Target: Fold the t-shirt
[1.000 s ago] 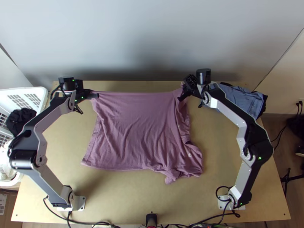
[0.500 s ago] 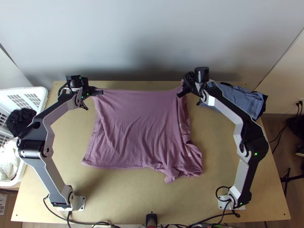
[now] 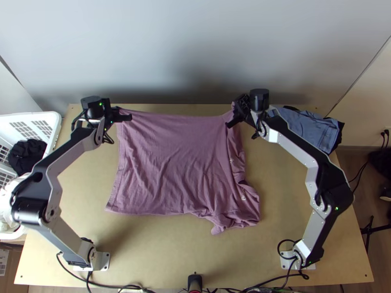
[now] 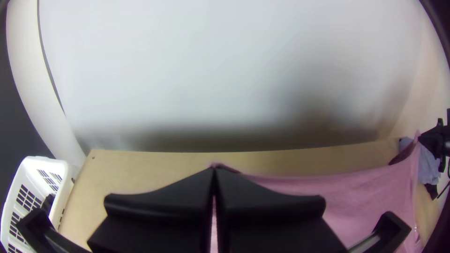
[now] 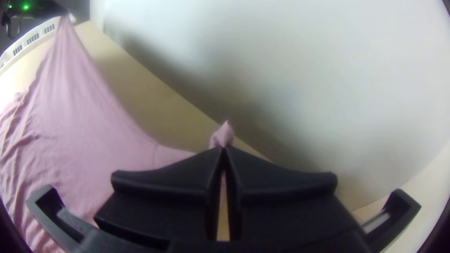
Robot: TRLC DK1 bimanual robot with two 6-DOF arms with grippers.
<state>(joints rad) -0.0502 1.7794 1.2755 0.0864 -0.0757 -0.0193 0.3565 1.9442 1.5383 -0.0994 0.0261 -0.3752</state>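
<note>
Pale wall [image 3: 185,53] rises behind a light wooden table [image 3: 166,254], and in the top view a pink t-shirt [image 3: 181,161] lies mostly spread over the table's middle. Its far edge is pulled taut between two claws: the left claw [image 3: 125,117], at the shirt's eleven o'clock corner, is closed on one end, and the right claw [image 3: 234,122], at one o'clock, is pinched shut on the other. In both wrist views, pink fabric pokes out past the joined fingertips. The near edge runs fairly straight from seven o'clock to six, then bunches toward five, while creases run down the three o'clock side. At nine o'clock from the shirt stands a white slatted basket [image 3: 54,128] with black cloth [image 3: 27,155] and white cloth [image 3: 7,215] in it; at two o'clock, partly beneath the right arm [image 3: 299,144], lies blue-grey clothing [image 3: 315,128].
</note>
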